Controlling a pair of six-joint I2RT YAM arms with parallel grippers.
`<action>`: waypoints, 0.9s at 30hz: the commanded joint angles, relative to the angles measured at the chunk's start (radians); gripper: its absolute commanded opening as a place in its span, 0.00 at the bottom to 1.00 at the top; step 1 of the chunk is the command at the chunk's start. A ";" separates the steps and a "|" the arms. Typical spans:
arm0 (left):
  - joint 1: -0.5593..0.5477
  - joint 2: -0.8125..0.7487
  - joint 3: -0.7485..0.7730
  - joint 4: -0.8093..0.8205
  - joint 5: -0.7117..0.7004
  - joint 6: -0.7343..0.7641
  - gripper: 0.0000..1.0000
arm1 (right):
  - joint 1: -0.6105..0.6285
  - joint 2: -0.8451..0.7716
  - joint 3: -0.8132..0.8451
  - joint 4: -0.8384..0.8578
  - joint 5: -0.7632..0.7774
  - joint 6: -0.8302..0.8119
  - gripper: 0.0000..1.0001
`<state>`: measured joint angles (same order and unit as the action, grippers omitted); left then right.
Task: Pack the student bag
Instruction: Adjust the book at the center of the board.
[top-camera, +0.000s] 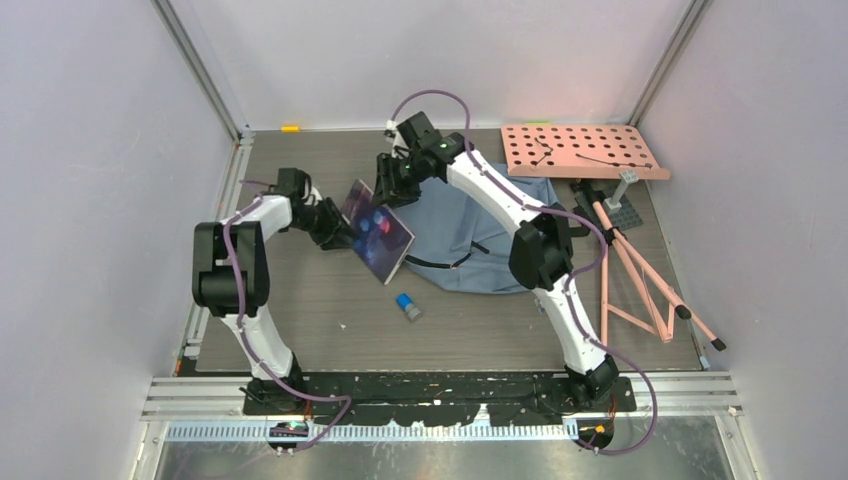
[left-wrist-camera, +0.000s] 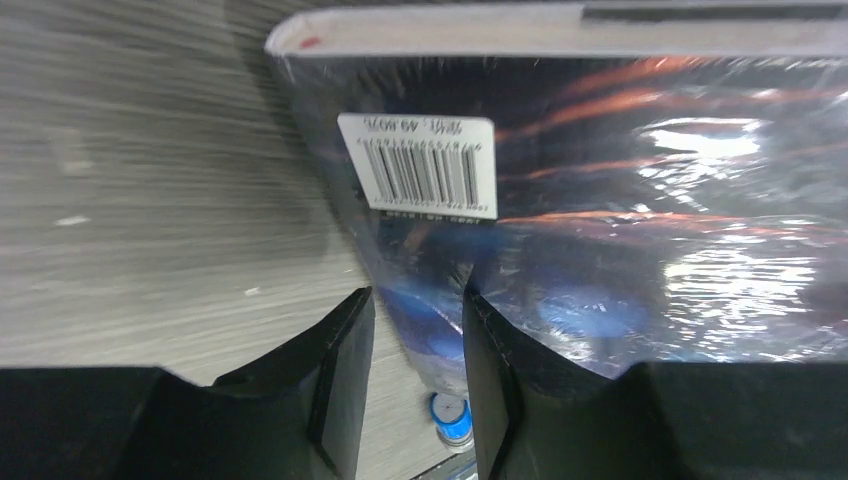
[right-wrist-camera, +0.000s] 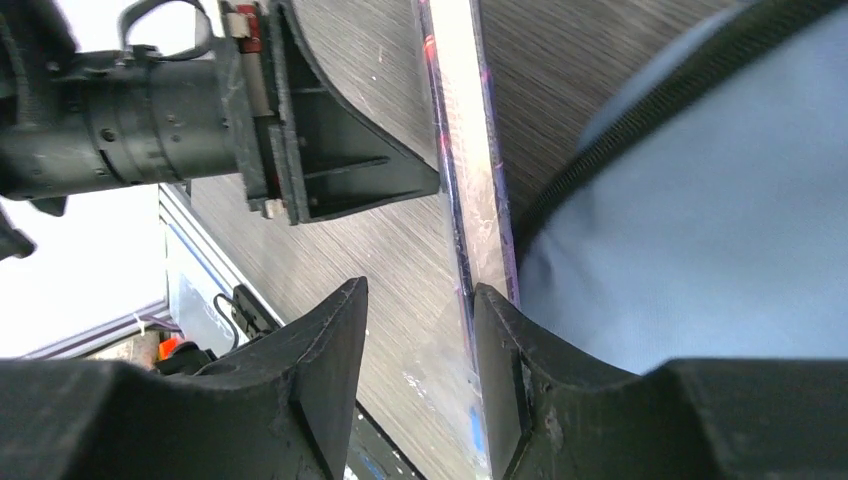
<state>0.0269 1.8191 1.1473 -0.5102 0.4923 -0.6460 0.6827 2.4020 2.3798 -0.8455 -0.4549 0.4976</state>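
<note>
Student bag (top-camera: 455, 240): a large grey-blue soft fabric backpack with black straps, lying slumped on the dark wood-grain counter (top-camera: 300, 320). It is sitting right of centre, and the right arm is passing over part of it. In the right wrist view its pale blue cloth and a black edging are lying just beside the book.

Book (top-camera: 380, 232): a thin glossy volume with a dark cover showing blue and red glints. It is standing tilted between the two arms, with its right side reaching the bag's left edge. A white barcode label (left-wrist-camera: 418, 165) is showing on the face turned toward the left wrist camera.

Left tool (left-wrist-camera: 417, 300): its black fingers are standing a narrow gap apart with nothing pinched between them. Their tips are sitting at the book's barcode face, near its lower corner.

Right tool (right-wrist-camera: 420, 290): its fingers are standing apart, wider than the book's thin edge, which is running into the gap and lying against one finger. No clamp on the book is showing.

Small blue cylinder (top-camera: 407, 306): lying on the counter near the book's lower corner.

Salmon-pink pegboard (top-camera: 580, 150): resting at the far right, beyond the bag.

Pink rod frame (top-camera: 640, 290): lying at the right edge of the counter.
</note>
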 joint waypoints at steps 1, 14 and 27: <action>-0.088 0.066 0.034 0.048 0.097 -0.025 0.40 | -0.036 -0.179 -0.115 0.102 -0.017 -0.013 0.50; -0.111 0.128 0.049 0.041 0.106 -0.012 0.40 | -0.129 -0.319 -0.455 0.124 -0.012 -0.070 0.83; -0.111 0.130 0.072 0.010 0.094 0.025 0.40 | -0.137 -0.194 -0.438 0.122 -0.149 -0.133 0.76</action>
<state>-0.0711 1.9331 1.1950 -0.5037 0.6102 -0.6506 0.5270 2.1651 1.8812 -0.7479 -0.5228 0.3931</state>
